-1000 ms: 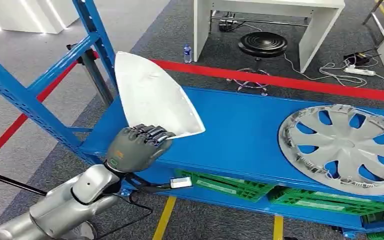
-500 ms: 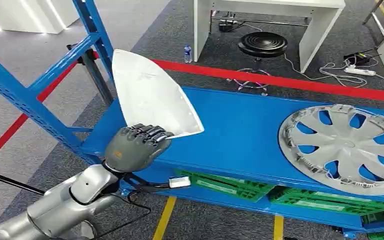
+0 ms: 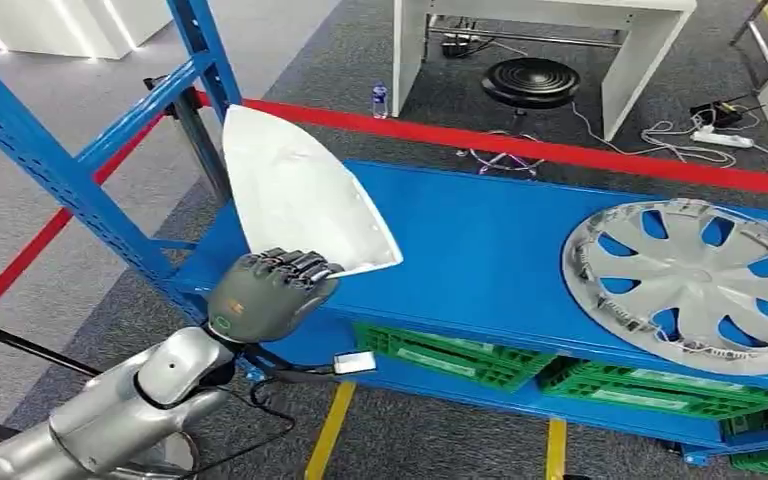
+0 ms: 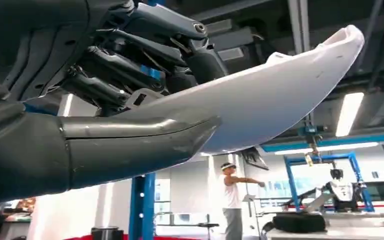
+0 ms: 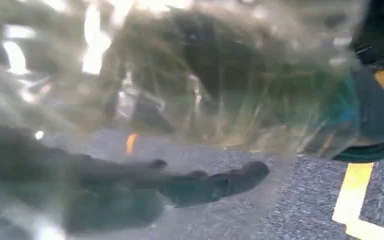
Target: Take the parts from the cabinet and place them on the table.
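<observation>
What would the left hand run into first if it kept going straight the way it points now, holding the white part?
Probably nothing on the shelf. The left hand holds the white part above the left end of the blue shelf, which looks bare ahead of it. The hubcap lies far right. Depth is hard to judge.

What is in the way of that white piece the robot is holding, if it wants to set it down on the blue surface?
Nothing visible blocks it. The left hand holds the white panel over the near left end of the blue shelf, and the surface beside the panel is bare. The silver wheel cover lies well off to the right, apart from the panel.
</observation>
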Controlling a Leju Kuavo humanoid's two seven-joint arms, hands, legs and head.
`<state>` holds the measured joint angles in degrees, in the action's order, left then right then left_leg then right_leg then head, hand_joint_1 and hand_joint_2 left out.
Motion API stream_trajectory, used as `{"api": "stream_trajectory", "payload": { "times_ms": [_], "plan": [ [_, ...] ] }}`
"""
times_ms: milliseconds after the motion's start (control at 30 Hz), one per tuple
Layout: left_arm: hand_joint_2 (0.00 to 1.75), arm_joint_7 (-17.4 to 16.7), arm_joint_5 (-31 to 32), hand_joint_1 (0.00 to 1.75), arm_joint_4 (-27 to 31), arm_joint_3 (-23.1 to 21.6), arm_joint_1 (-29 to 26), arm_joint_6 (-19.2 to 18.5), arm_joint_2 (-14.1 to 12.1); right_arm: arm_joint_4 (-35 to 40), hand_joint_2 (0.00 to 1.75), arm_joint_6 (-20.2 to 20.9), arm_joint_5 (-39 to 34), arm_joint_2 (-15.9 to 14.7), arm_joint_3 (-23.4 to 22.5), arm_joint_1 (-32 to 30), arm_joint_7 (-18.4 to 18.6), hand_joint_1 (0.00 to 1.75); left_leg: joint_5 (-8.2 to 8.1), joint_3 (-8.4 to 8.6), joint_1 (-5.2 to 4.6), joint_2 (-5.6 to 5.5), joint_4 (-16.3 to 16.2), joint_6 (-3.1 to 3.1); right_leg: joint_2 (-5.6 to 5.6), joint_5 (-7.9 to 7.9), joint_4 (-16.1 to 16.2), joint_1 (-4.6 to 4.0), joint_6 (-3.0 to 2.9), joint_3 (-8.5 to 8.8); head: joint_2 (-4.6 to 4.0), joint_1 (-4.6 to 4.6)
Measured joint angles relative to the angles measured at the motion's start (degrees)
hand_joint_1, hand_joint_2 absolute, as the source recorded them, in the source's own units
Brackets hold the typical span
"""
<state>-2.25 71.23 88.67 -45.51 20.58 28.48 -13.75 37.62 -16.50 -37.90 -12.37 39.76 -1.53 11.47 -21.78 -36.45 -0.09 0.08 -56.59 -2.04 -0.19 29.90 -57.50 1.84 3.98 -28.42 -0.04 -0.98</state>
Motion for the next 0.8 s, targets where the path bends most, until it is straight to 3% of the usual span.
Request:
{"api": "stream_trajectory", "payload": {
  "times_ms": [33,67,133,167,200,233,300,333,367,400,433,500,533,567,600,667,700,733,767,800],
  "plan": [
    [1.75,0.0,-0.04,1.75,0.15,0.04,-0.07,-0.02,-0.11,0.0,0.0,0.0,0.02,0.26,0.02,0.21,0.04,0.0,0.21,-0.52,-0.27,-0.09,-0.21,0.38,0.25,1.19,1.83,-0.37,-0.21,1.74,0.0,0.24],
    [1.75,-0.02,-0.11,1.75,0.22,0.07,-0.1,-0.07,-0.17,-0.02,0.0,-0.04,0.04,0.22,-0.02,0.21,0.0,0.0,0.54,-0.42,-0.31,-0.05,-0.28,0.78,0.7,0.36,1.17,-0.43,-1.08,0.98,0.0,0.0],
    [1.75,-0.02,0.0,1.75,0.33,0.09,-0.08,-0.07,-0.26,-0.02,0.0,-0.04,0.04,0.26,-0.02,0.16,0.0,0.0,1.15,-0.45,-0.17,-0.1,-0.36,1.46,0.69,0.45,0.91,-0.65,-1.59,0.26,0.0,-0.11],
    [1.75,-0.02,0.07,1.75,0.31,0.09,-0.17,-0.07,-0.35,-0.04,0.0,-0.04,0.04,0.28,-0.02,0.04,0.0,0.0,1.45,-0.56,-0.12,-0.19,-0.35,1.87,0.63,0.05,0.96,-0.54,-2.25,-0.38,0.0,-0.13],
    [1.75,-0.02,0.04,1.75,0.33,0.11,-0.32,-0.09,-0.7,-0.04,0.0,-0.04,0.02,0.46,-0.02,0.14,0.0,0.0,0.72,-1.09,0.11,-0.27,-0.67,2.17,0.31,-0.55,1.04,-0.24,-3.19,-0.98,-0.02,0.13],
    [1.75,-0.02,0.04,1.75,0.33,0.13,-0.33,-0.09,-0.74,-0.04,0.0,-0.04,0.04,0.46,-0.02,0.29,0.02,0.0,-2.49,-2.09,0.12,-0.22,-2.37,2.47,0.31,-1.09,1.01,-0.36,-3.88,-1.08,0.0,-0.15],
    [1.75,-0.02,0.04,1.75,0.33,0.11,-0.37,-0.09,-0.76,-0.04,0.0,-0.04,0.04,0.46,-0.02,0.29,0.24,0.0,-9.76,-4.37,0.4,-0.2,-11.12,3.03,0.13,-2.46,0.87,-0.53,-4.25,-2.57,-0.02,-0.63],
    [1.75,-0.04,0.04,1.75,0.33,0.13,-0.38,-0.09,-0.81,-0.04,0.0,-0.04,0.04,0.46,-0.02,0.23,0.26,0.0,-11.69,-5.36,0.46,-0.2,-15.68,3.18,0.07,-2.92,0.76,-0.64,-4.26,-3.26,0.0,-0.72],
    [1.75,-0.04,0.04,1.75,0.33,0.09,-0.47,-0.11,-0.87,-0.07,0.0,-0.04,0.04,0.46,-0.02,0.22,0.26,0.0,-12.3,-5.64,0.46,-0.2,-18.78,3.23,0.02,-3.4,0.58,-0.73,-4.24,-4.06,0.0,-0.7],
    [1.75,-0.02,0.04,1.75,0.33,0.09,-0.57,-0.11,-0.9,-0.07,0.0,-0.04,0.04,0.46,-0.02,0.23,0.26,0.0,-11.48,-4.6,0.46,-0.2,-18.76,3.15,0.01,-3.79,0.41,-0.81,-4.19,-4.8,0.0,-0.72],
    [1.75,-0.04,0.04,1.75,0.33,0.09,-0.58,-0.13,-0.9,-0.07,0.0,-0.04,0.04,0.46,-0.02,0.24,0.26,0.0,-10.12,-2.91,0.46,-0.21,-16.89,2.97,0.02,-4.09,0.21,-0.87,-4.11,-5.42,0.0,-0.77],
    [1.75,-0.02,0.04,1.75,0.35,0.15,-0.55,-0.11,-0.9,-0.07,0.0,-0.04,0.04,0.46,-0.02,0.27,0.26,0.0,-6.87,4.49,0.34,-0.28,-6.95,1.99,0.15,-4.85,-0.19,-1.07,-3.82,-6.58,0.0,-0.79],
    [1.75,-0.02,0.04,1.75,0.5,0.22,-0.49,-0.11,-0.9,-0.04,0.0,-0.04,0.04,0.59,-0.02,0.26,0.28,0.0,-8.09,7.65,0.12,-0.38,-2.21,1.27,0.16,-5.19,-0.27,-1.09,-3.55,-6.8,0.0,-0.77],
    [1.75,-0.04,0.04,1.75,0.63,0.24,-0.47,-0.11,-0.9,-0.07,0.0,-0.07,0.04,0.72,-0.02,0.27,0.28,0.0,-8.35,8.7,0.03,-0.38,-0.1,1.17,0.2,-5.71,-0.28,-1.23,-3.1,-7.0,0.0,-0.7],
    [1.75,-0.02,0.04,1.75,0.74,0.22,-0.49,-0.11,-0.87,-0.07,0.0,-0.07,0.04,0.72,-0.02,0.32,0.35,0.0,-7.83,8.33,-0.2,-0.37,-0.48,1.17,0.15,-6.21,0.0,-1.13,-2.65,-6.97,0.0,-0.72],
    [1.75,-0.02,0.04,1.75,0.79,0.2,-0.34,-0.11,-0.9,-0.07,0.0,-0.07,0.04,0.72,-0.02,0.33,0.35,0.0,-7.1,7.81,-0.42,-0.34,-0.29,0.53,0.2,-7.28,0.39,-0.96,-1.9,-7.15,0.0,-0.79],
    [1.75,-0.02,0.04,1.75,0.79,0.17,-0.34,-0.15,-0.87,-0.07,0.0,-0.07,0.04,0.72,-0.04,0.26,0.35,0.0,-6.1,7.42,0.2,-0.05,0.53,0.0,0.28,-6.9,0.18,-0.83,-1.69,-7.54,-0.02,-0.88],
    [1.75,-0.11,0.04,1.75,0.79,0.17,-0.25,-0.37,-0.92,-0.07,0.0,-0.13,0.04,0.72,0.0,0.13,0.35,0.0,-5.4,6.75,0.07,0.12,0.53,-0.31,0.17,-4.4,-0.8,-0.83,-1.52,-8.36,0.0,-0.83],
    [1.75,-0.2,0.06,1.75,0.79,0.2,-0.24,-0.52,-0.9,-0.07,0.0,-0.15,0.09,0.74,0.02,0.1,0.37,0.0,-4.74,5.79,0.04,0.14,0.52,-0.9,0.19,-0.5,-3.7,-0.76,-1.3,-9.54,0.0,-0.57],
    [1.75,-0.31,0.07,1.75,0.79,0.17,-0.39,-0.63,-0.81,-0.07,0.0,-0.39,0.13,0.72,0.02,0.09,0.96,0.0,-4.02,4.83,-0.06,0.13,0.5,-0.93,0.17,3.08,-8.03,-0.73,-1.13,-10.49,-0.02,-0.41]
  ]
}}
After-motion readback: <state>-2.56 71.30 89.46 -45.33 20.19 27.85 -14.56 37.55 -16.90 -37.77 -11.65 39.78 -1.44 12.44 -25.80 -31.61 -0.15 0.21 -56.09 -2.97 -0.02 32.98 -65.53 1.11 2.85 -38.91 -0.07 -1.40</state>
